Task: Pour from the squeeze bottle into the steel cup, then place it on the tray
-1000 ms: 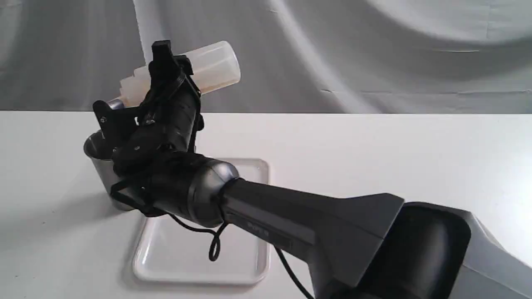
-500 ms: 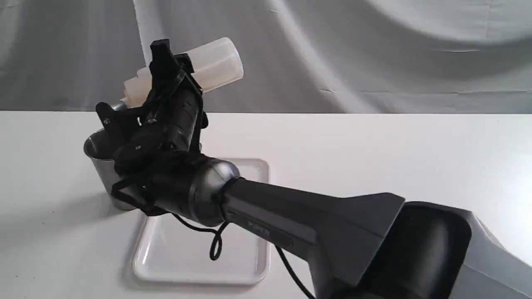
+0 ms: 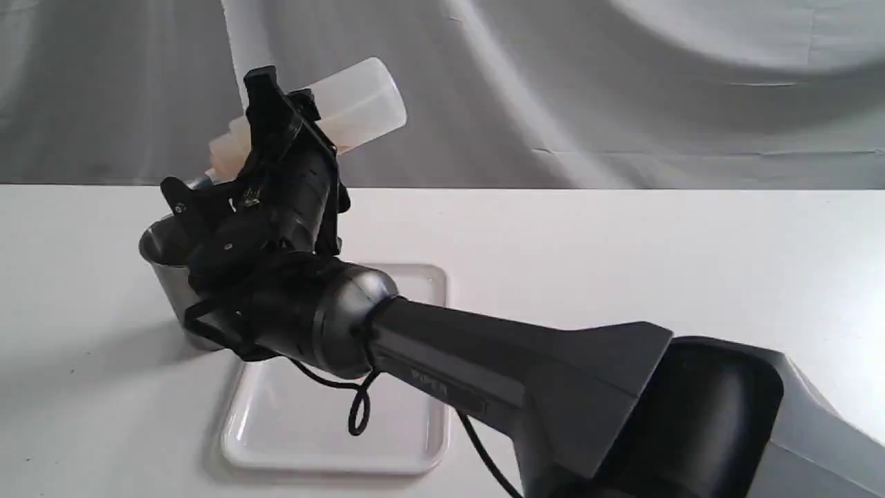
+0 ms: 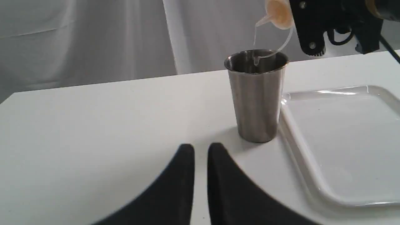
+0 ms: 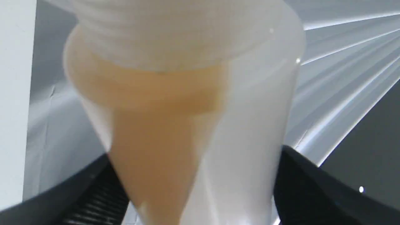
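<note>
My right gripper (image 3: 276,131) is shut on the squeeze bottle (image 3: 359,104), which is tipped nozzle-down over the steel cup (image 3: 166,270). In the left wrist view the bottle's nozzle end (image 4: 278,14) hangs just above the cup (image 4: 256,97), its thin strap drooping into the cup's mouth. The right wrist view is filled by the bottle (image 5: 187,109), amber liquid pooled toward its shoulder, black fingers (image 5: 309,193) on both sides. The white tray (image 3: 339,422) lies right of the cup, touching or nearly touching it. My left gripper (image 4: 201,150) is held above the table in front of the cup, shut and empty.
The white tabletop (image 3: 622,249) runs back to a grey draped cloth backdrop (image 3: 622,90). My right arm (image 3: 518,387) crosses over the tray, with a black cable loop (image 3: 357,415) hanging above it.
The bottle's base has risen slightly and the right gripper has rotated a little more, steepening the tilt toward the cup. Cup and tray have not moved.
</note>
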You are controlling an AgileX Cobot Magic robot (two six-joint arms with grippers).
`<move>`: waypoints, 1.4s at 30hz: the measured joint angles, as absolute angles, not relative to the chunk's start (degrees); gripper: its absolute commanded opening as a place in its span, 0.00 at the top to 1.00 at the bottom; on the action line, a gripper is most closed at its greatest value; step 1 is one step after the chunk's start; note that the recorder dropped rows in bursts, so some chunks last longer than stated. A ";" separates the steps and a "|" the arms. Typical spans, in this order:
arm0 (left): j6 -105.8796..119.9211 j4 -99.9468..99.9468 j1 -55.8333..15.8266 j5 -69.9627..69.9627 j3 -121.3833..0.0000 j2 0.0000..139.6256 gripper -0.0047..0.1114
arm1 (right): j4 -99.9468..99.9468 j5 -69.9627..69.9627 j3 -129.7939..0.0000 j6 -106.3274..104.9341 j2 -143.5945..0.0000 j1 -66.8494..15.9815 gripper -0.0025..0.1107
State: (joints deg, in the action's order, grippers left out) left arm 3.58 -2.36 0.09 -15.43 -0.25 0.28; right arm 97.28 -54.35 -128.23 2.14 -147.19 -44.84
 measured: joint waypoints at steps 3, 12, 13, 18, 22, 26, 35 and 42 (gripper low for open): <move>3.58 -2.36 0.09 -15.44 -0.26 0.28 0.89 | 97.28 -54.35 -128.23 1.65 -147.19 -45.10 0.68; 3.58 -2.36 0.09 -15.44 -0.26 0.28 0.89 | 97.28 -54.35 -128.23 1.41 -147.19 -45.10 0.68; 3.58 -2.36 0.09 -15.44 -0.26 0.28 0.89 | 97.28 -54.35 -128.23 1.41 -147.19 -45.10 0.68; 3.58 -2.36 0.09 -15.44 -0.26 0.28 0.89 | 97.28 -54.35 -128.23 1.41 -146.98 -45.10 0.68; 3.58 -2.36 0.09 -15.44 -0.26 0.28 0.89 | 97.28 -54.63 -128.23 1.38 -146.62 -45.10 0.68; 3.58 -2.36 0.09 -15.44 -0.26 0.28 0.89 | 97.28 -54.78 -128.23 1.14 -146.62 -45.10 0.68; 3.58 -2.36 0.09 -15.44 -0.26 0.28 0.89 | 97.28 -54.78 -128.23 -1.54 -146.62 -45.10 0.68; 3.58 -2.36 0.09 -15.44 -0.26 0.28 0.89 | 97.28 -54.96 -128.23 -1.54 -146.62 -45.10 0.68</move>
